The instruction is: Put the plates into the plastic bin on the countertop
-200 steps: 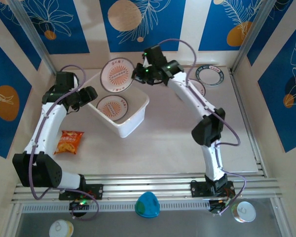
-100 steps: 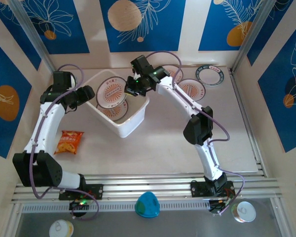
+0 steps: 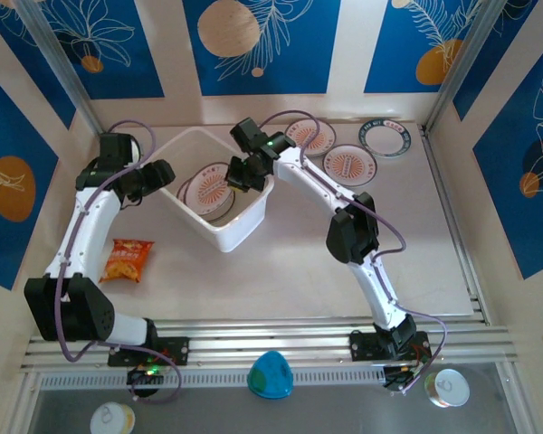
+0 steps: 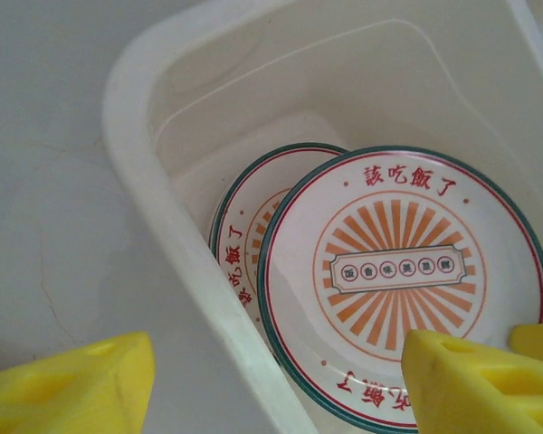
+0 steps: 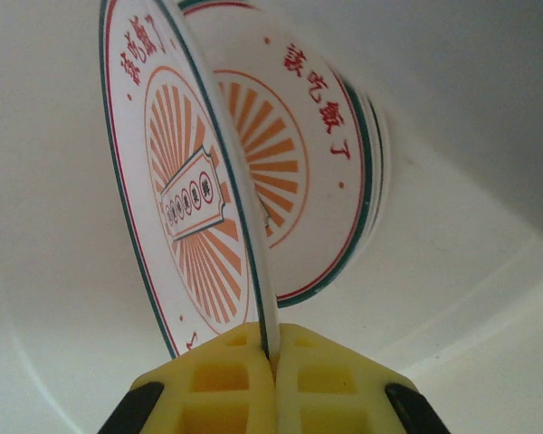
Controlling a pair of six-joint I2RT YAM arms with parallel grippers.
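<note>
One pale beige countertop (image 3: 299, 267) carries everything here. On its left-rear part sits the translucent plastic bin (image 3: 233, 233), set at an angle.

Inside the bin, a sunburst plate (image 4: 244, 231) lies on the floor. A second sunburst plate (image 5: 176, 212) hangs tilted over it, overlapping it. Three more plates sit flat on the countertop behind and right of the bin: two sunburst ones (image 3: 309, 136) (image 3: 348, 165) and a green-ringed one (image 3: 385, 138).

The right gripper (image 5: 273, 362) reaches down into the bin with its yellow pads pressed together on the thin rim of the tilted plate. It holds that plate nearly edge-on. The left gripper (image 3: 161, 172) hovers just beside the bin's left wall, fingers spread and empty.

These plates look rigid, smooth and fairly light. A pinch at one edge leaves the rest free to swing, and the glossy surface could slip between the pads. They are likely to chip or clatter if dropped plate on plate. The raised rim is the only sensible place to take hold of those lying flat, with the grip as deep as the lip allows.
</note>
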